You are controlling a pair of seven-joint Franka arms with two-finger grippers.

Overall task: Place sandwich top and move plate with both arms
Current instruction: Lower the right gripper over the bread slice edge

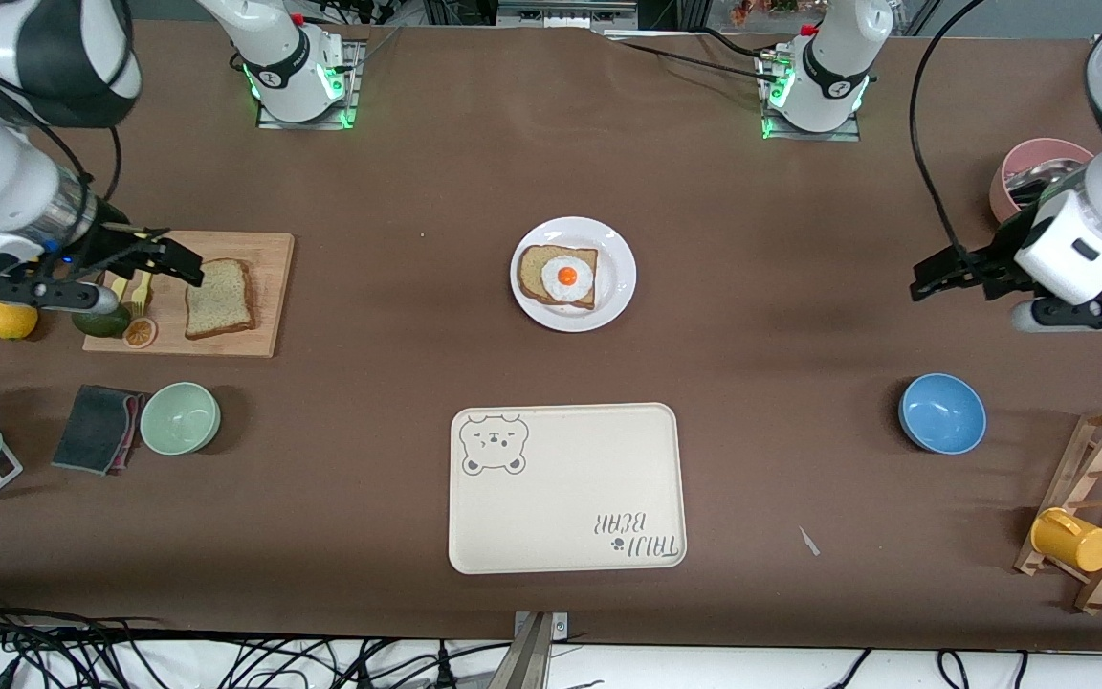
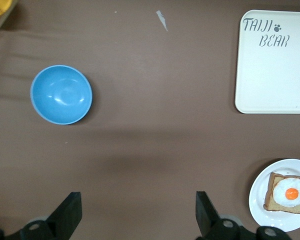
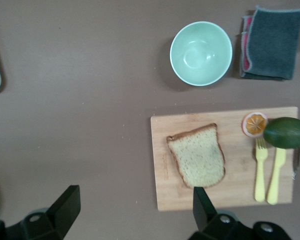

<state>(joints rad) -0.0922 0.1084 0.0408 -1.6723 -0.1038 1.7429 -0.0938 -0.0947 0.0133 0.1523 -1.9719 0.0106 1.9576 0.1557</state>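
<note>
The sandwich top (image 1: 218,298), a light tan speckled bread slice, lies on a wooden cutting board (image 1: 264,287) toward the right arm's end of the table; it also shows in the right wrist view (image 3: 197,161). My right gripper (image 1: 173,260) hangs open and empty over the board's edge beside the slice, its own view showing the jaws wide apart (image 3: 135,210). The white plate (image 1: 620,277) sits mid-table with a darker bread slice and a fried egg (image 1: 566,277) on it. My left gripper (image 1: 924,277) is open and empty over bare table toward the left arm's end, jaws wide apart (image 2: 138,212); the plate (image 2: 257,200) is off to one side.
An avocado (image 1: 99,322), an orange slice (image 1: 140,332) and yellow cutlery (image 1: 135,292) lie on the board, a lemon (image 1: 11,320) beside it. A green bowl (image 1: 180,417), a grey cloth (image 1: 97,414), the bear tray (image 1: 565,488), a blue bowl (image 1: 941,412), a pink bowl (image 1: 1029,172) and a mug rack (image 1: 1101,507) are around.
</note>
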